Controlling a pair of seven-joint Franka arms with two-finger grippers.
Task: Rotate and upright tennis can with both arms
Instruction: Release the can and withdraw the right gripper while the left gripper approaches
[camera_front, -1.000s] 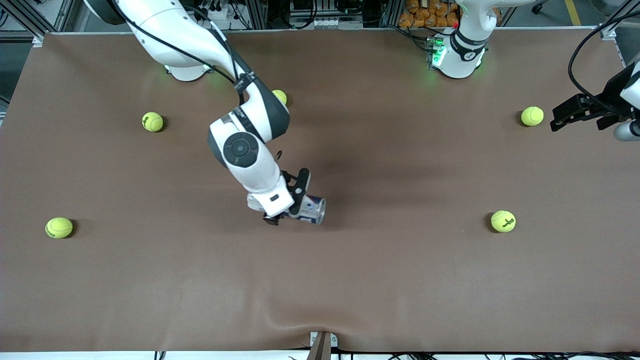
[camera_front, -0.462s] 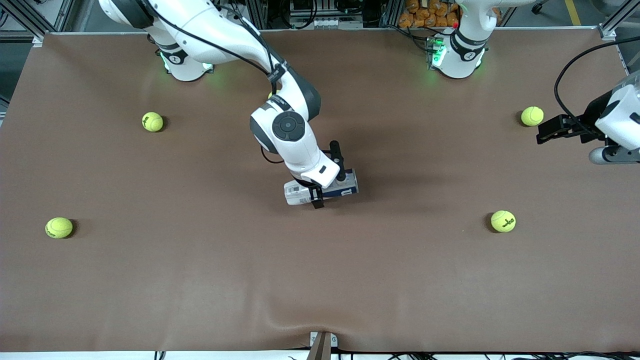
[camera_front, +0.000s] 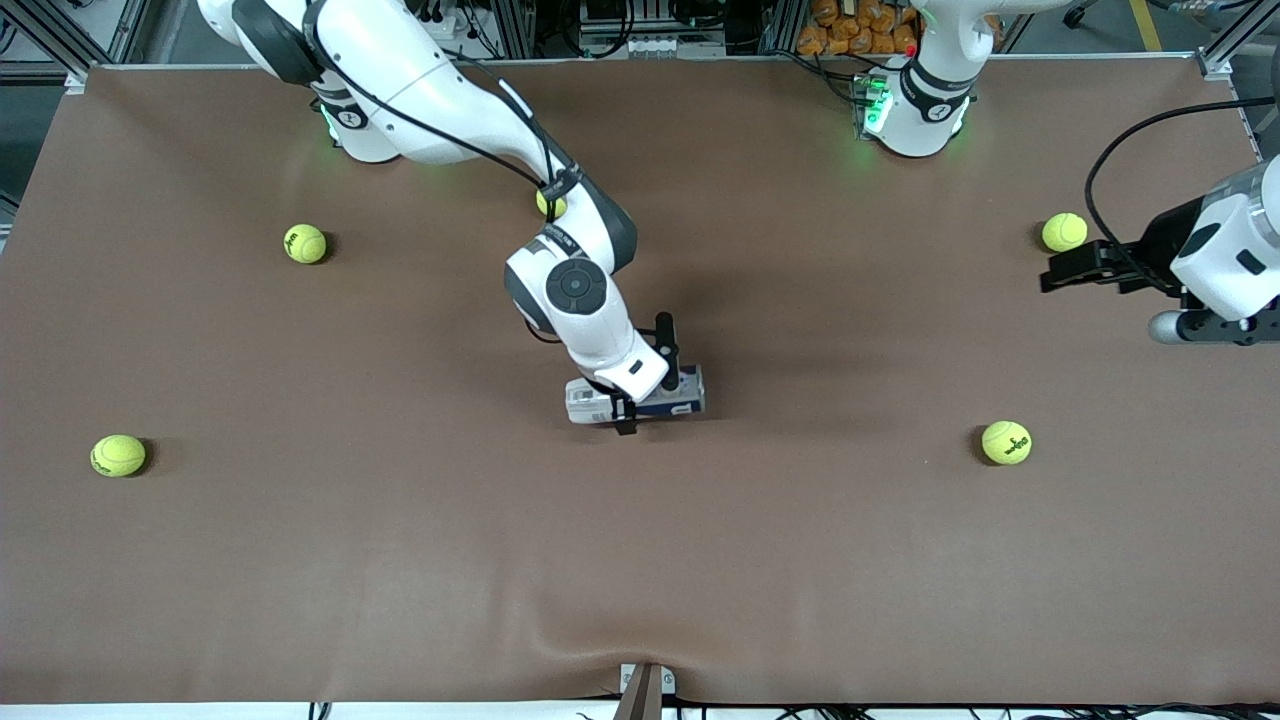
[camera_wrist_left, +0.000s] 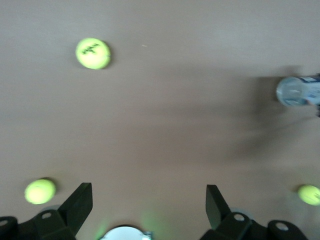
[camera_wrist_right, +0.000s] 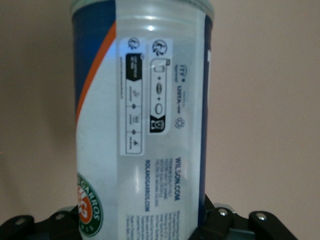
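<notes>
The tennis can (camera_front: 590, 403) lies on its side in the middle of the brown table, white label at one end and navy band toward the left arm's end. My right gripper (camera_front: 645, 385) comes down over it with one finger on each side of the can (camera_wrist_right: 145, 125), shut on it. The can's body fills the right wrist view, and my right gripper (camera_wrist_right: 140, 222) has its finger bases at both flanks. My left gripper (camera_front: 1058, 275) hovers open and holds nothing over the table at the left arm's end. From my left gripper (camera_wrist_left: 148, 195) the can (camera_wrist_left: 297, 91) shows side-on, partly cut off, far off.
Several yellow tennis balls lie scattered: one (camera_front: 1065, 232) beside the left gripper, one (camera_front: 1006, 442) nearer the front camera, two (camera_front: 305, 243) (camera_front: 118, 455) at the right arm's end, one (camera_front: 550, 203) partly hidden under the right arm. The cloth wrinkles at its front edge (camera_front: 600, 640).
The right arm carried the can toward the left arm's end and turned it, then set it slightly lower. The left arm swung inward over the table, gripper still open.
</notes>
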